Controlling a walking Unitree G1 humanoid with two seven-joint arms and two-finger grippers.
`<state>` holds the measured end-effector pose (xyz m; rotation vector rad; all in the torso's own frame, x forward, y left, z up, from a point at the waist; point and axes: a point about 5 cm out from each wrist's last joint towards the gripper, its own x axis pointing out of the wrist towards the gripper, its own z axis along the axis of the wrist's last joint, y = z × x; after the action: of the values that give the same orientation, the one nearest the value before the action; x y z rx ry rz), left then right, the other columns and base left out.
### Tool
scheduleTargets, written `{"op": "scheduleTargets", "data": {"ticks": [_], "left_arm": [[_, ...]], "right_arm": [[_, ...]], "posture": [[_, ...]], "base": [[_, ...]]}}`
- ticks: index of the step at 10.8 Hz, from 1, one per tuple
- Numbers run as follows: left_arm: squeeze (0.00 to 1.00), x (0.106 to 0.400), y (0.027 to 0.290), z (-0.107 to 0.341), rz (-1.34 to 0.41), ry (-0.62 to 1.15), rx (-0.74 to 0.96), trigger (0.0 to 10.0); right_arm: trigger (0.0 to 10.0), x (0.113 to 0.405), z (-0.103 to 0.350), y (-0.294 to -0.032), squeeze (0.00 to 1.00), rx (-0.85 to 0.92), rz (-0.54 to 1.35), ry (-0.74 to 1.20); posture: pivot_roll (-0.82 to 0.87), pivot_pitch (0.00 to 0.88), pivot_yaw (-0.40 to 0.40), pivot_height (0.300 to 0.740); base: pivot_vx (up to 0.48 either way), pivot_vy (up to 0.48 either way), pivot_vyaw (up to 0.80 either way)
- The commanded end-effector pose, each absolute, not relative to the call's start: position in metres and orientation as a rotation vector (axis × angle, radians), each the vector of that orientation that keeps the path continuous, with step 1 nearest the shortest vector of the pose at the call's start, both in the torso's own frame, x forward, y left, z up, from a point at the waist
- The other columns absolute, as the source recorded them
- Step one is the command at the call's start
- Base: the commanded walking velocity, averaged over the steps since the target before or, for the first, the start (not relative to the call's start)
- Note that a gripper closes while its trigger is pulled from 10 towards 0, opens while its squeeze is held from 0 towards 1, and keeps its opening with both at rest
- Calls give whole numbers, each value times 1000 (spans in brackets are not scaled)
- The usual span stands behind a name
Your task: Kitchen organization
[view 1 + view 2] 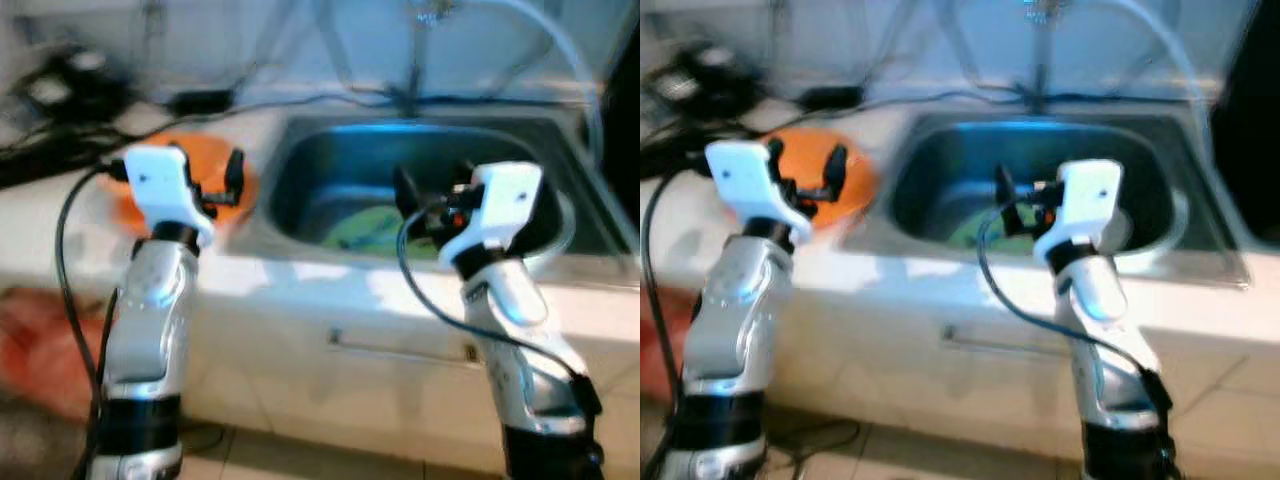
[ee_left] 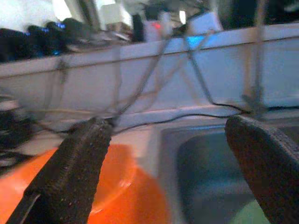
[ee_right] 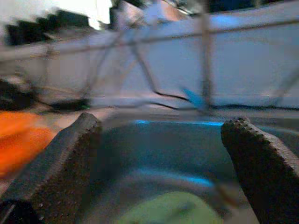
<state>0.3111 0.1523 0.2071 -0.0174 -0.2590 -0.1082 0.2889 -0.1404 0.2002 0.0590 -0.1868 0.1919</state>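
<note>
Down in the shiny metal sink [image 1: 300, 170] lies a green thing [image 1: 375, 228], round and flat, maybe a plate, though the blur makes it hard to tell, and an orange bowl [image 1: 215, 165] sits on the white counter [image 1: 300, 285] just beside the sink's left rim. The right gripper [image 1: 420, 210] hangs over the sink with its rough black fingers [image 3: 56, 172] spread wide and holding nothing, and the left gripper [image 1: 228, 185] is up over the orange bowl, also spread wide and holding nothing. Behind the sink stand a pale wall [image 1: 250, 40] with thin black cables [image 1: 60, 140] along the counter, and the cabinet front [image 1: 400, 390] below is white and smooth above a tiled floor [image 1: 300, 462].
</note>
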Motion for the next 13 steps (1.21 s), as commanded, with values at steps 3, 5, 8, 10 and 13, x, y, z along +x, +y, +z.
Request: {"op": "scheduleTargets", "data": {"ticks": [3, 5, 8, 10, 13], "left_arm": [[0, 311, 159, 208, -79, -249, -19, 10000], [0, 312, 160, 208, -63, -248, -12, 10000], [0, 321, 168, 215, -38, -260, 4, 10000], [0, 321, 167, 215, -38, -262, 2, 10000], [0, 319, 164, 217, -57, -268, 5, 10000]], "right_arm": [[10000, 289, 204, -135, 0, 70, 203, -197], [10000, 289, 204, -134, 0, 72, 203, -196], [10000, 289, 205, -134, 0, 75, 203, -198], [10000, 289, 205, -134, 0, 75, 200, -197], [10000, 289, 205, -135, 0, 81, 195, -195]], "posture": [[141, 19, 92, 740], [140, 20, 93, 740], [138, 18, 94, 740], [137, 19, 94, 740], [139, 22, 92, 740]], "base": [[0, 101, 0], [0, 0, 0], [0, 0, 0], [0, 0, 0], [107, 0, 0]]}}
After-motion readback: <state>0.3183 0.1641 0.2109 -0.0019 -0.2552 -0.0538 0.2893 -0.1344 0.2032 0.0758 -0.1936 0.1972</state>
